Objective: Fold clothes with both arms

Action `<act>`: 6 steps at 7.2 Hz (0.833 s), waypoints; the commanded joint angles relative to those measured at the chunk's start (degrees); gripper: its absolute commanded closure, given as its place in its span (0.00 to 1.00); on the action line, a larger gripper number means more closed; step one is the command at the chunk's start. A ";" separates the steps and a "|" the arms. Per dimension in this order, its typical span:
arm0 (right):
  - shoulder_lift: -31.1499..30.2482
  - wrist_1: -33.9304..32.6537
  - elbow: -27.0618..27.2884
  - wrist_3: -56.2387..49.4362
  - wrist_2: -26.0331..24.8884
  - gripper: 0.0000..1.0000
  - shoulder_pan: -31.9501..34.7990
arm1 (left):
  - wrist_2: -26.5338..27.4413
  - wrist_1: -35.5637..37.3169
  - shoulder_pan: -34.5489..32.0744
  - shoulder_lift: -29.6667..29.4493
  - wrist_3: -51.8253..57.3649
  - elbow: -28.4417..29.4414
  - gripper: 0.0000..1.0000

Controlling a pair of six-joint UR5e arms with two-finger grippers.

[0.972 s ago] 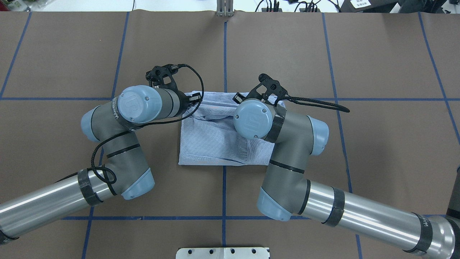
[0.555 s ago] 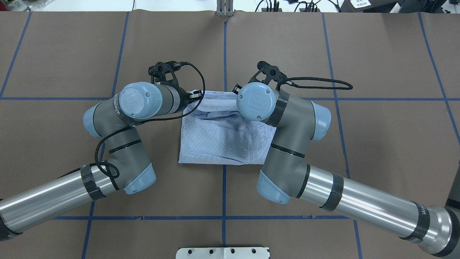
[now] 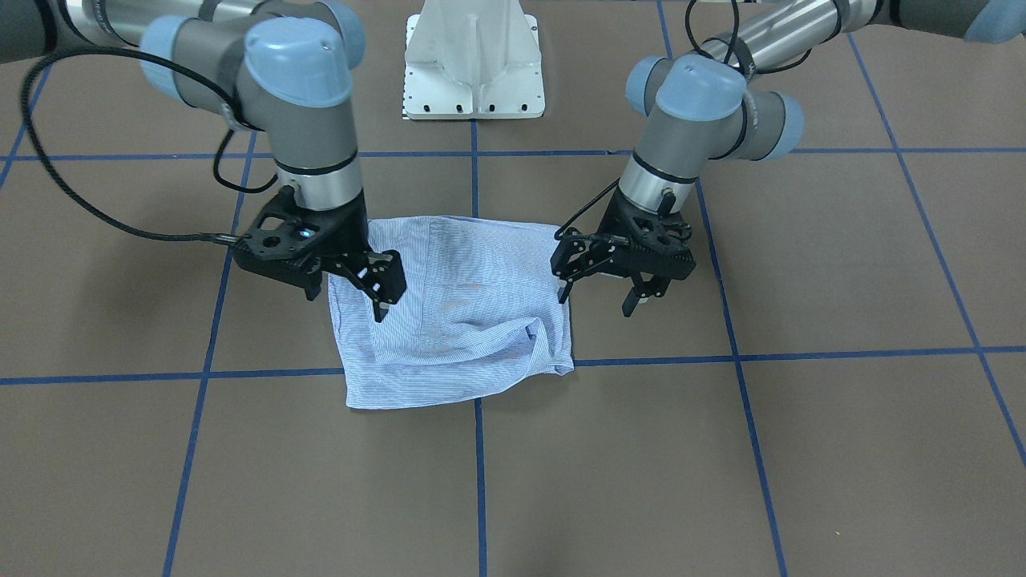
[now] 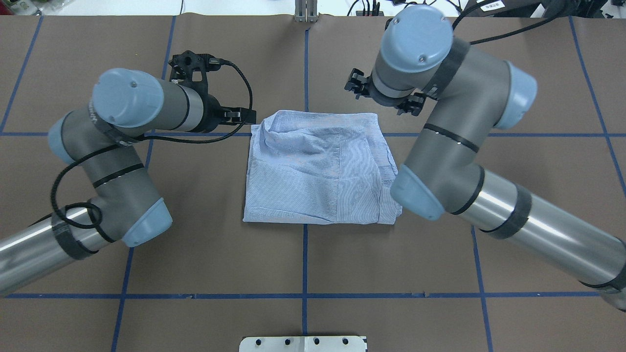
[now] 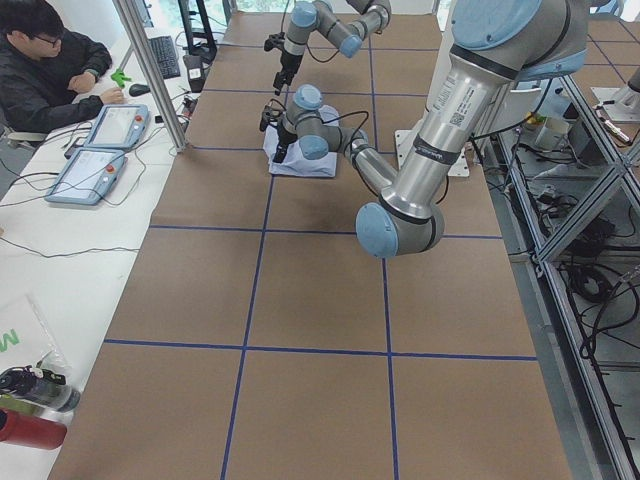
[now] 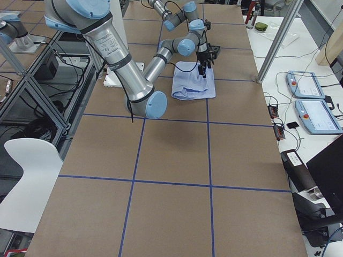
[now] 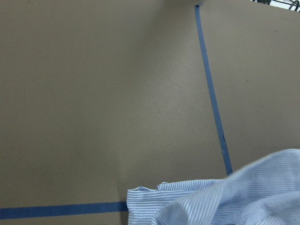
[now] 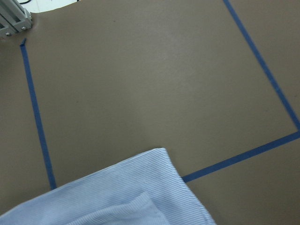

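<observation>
Striped shirt (image 3: 465, 320): compact folded rectangle, corner rumpled; folding seems nearly done. Left gripper (image 3: 597, 292), right gripper (image 3: 349, 295): fingers apart, empty.

I see the shirt (image 4: 303, 181) in fine light blue and white stripes on my brown table (image 4: 513, 73), which is gridded with blue tape lines (image 4: 304, 259). The left arm (image 4: 124, 190) and right arm (image 4: 450, 142) are grey with light blue caps. The left gripper (image 3: 597, 300) and right gripper (image 3: 349, 296) are black.

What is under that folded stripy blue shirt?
The folded light blue striped shirt lies on the brown table cover; a blue tape line runs in beneath it. Anything else under the cloth is hidden.
</observation>
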 commanded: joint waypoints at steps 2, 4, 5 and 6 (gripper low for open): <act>-14.72 -2.57 11.97 -24.03 12.97 0.00 12.71 | -5.05 9.89 -6.09 12.07 17.54 -15.37 0.00; -23.43 -2.65 12.16 -45.72 21.31 0.00 25.08 | -11.21 9.81 -16.00 19.73 35.62 -16.36 0.00; -27.56 -2.83 11.64 -57.40 24.05 0.00 31.85 | -13.59 9.98 -21.79 22.29 45.20 -15.75 0.00; -31.08 -2.83 10.42 -67.43 25.73 0.00 37.22 | -15.96 10.07 -26.72 24.75 51.99 -15.40 0.00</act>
